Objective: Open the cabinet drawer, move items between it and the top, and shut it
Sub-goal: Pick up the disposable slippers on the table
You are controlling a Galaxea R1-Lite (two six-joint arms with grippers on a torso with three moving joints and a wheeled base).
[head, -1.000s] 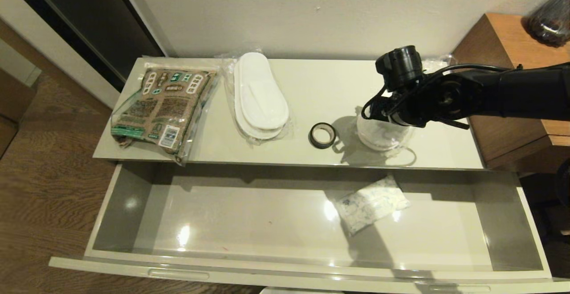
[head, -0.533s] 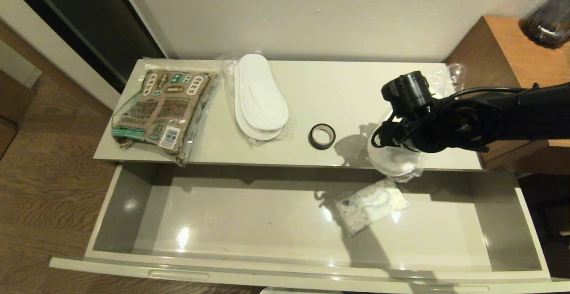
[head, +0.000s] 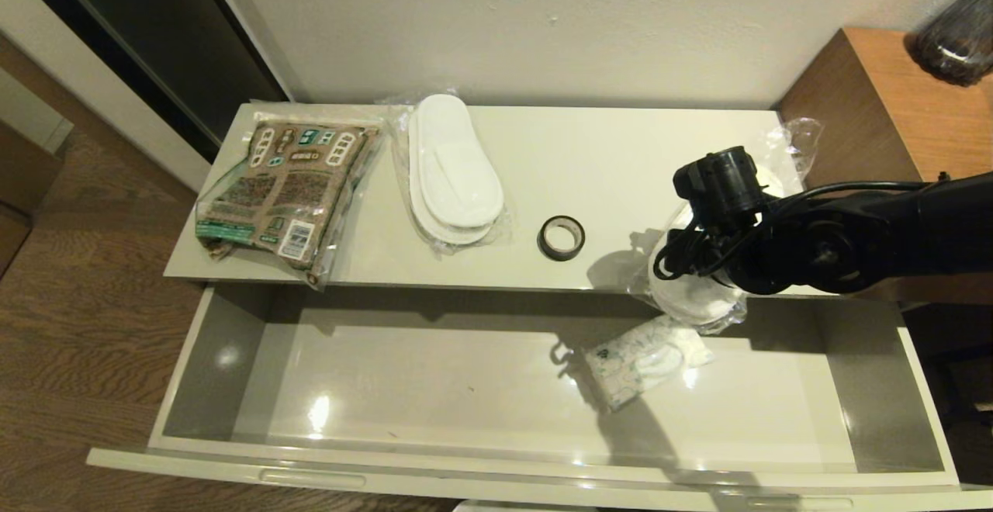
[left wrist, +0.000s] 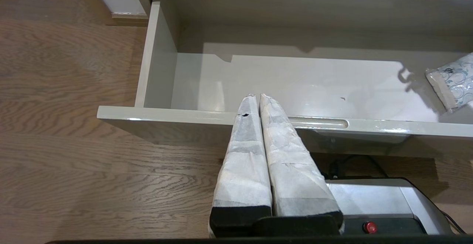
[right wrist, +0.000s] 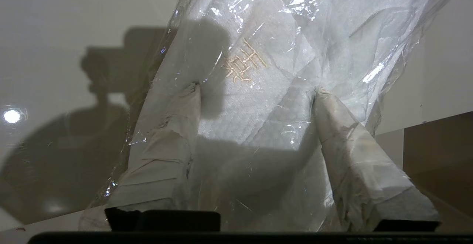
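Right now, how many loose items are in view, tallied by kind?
Slipper packs: 2, one on the top, one under the right pincer
Printed packet: 1
Tape roll: 1
Sachet in the drawer: 1
Total: 5

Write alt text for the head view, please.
A black robot arm's right gripper closes on wrapped white slippers jutting from a cabinet top over an open drawer. A packet, more slippers and tape remain above.
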